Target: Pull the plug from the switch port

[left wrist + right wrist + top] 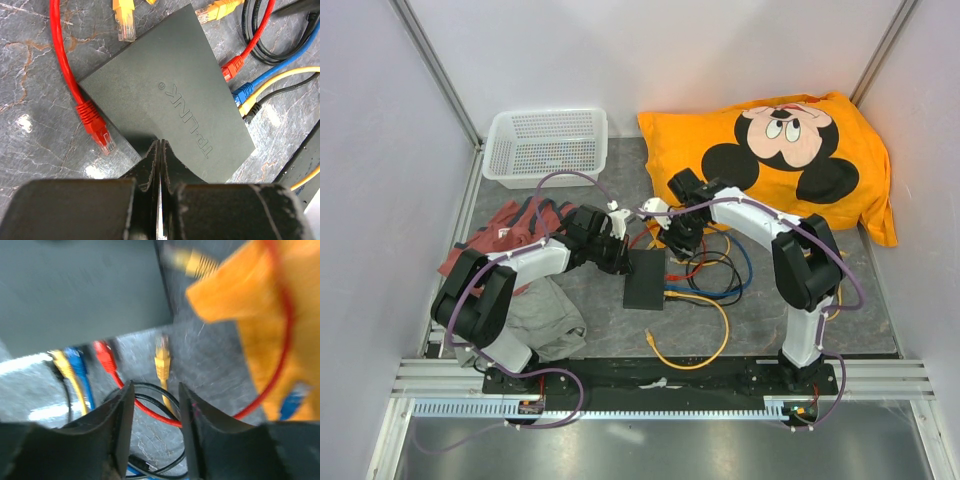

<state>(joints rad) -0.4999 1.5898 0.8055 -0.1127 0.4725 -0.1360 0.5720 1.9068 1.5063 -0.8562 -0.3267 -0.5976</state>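
Switch [645,280] mid-table: your left gripper [160,143] clenched shut at its edge, right gripper [156,390] released, yellow plug [162,359] seemingly loose.

Switch [165,100] is matte black. Red cable [90,117], blue cable [244,93], yellow cable [692,365]. Tabletop [30,65] is grey with marble veining. Pillow [860,130] is bright orange with a black-and-white cartoon mouse, and the basket [547,145] is white mesh.

One switch [645,279], one basket [548,113], perhaps six cables [715,268]
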